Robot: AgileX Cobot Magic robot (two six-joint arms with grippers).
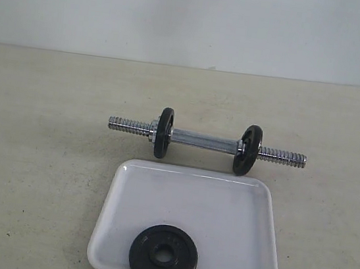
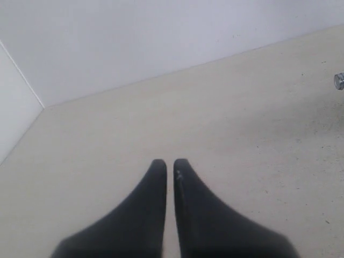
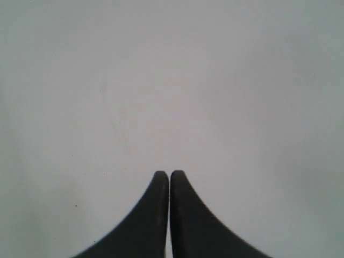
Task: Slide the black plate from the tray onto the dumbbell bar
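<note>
The flat round black iron plate lies in the shallow white tray, by its near edge. The shiny metal dumbbell bar with two black discs lies just behind the tray. The left gripper and the right gripper are both closed and hold nothing.
</note>
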